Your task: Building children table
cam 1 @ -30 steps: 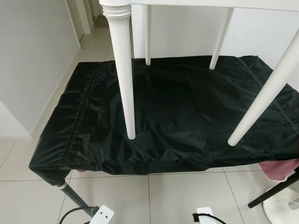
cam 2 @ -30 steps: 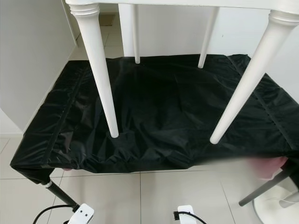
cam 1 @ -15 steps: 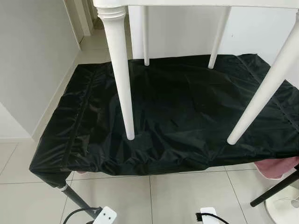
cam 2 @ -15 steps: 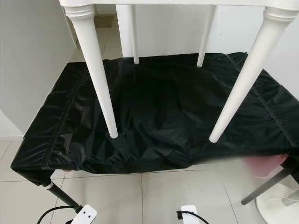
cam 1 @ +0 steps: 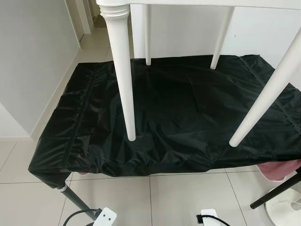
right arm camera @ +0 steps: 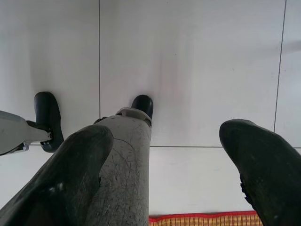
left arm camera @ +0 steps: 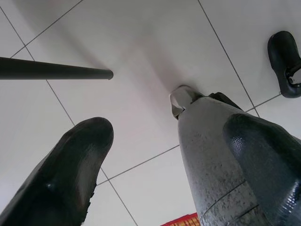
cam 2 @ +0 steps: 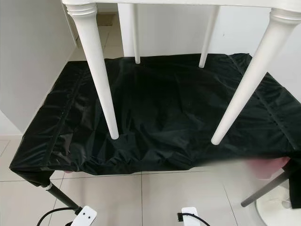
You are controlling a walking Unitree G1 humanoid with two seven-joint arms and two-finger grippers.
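A white children's table stands upright on a low platform draped in a black cover [cam 1: 188,108]. Its near left leg [cam 1: 123,80] and near right leg [cam 1: 268,94] rest on the cover's front half. Two thinner-looking far legs [cam 1: 147,35] [cam 1: 221,35] stand at the back edge. The tabletop's rim [cam 1: 188,2] runs along the top of the picture. My left gripper [left arm camera: 167,127] hangs open over the tiled floor beside my grey leg [left arm camera: 211,160]. My right gripper [right arm camera: 164,132] also hangs open above the tiles, holding nothing.
A grey wall [cam 1: 33,56] runs along the left, with a corridor behind it. A black stand leg [cam 1: 75,200] pokes out under the platform's front left corner. At the right are a pink cloth [cam 1: 282,169], a black pole [cam 1: 275,190] and a white round base [cam 1: 287,212].
The head view has swayed a little. The table, the cover and both hanging arms stay as they were.
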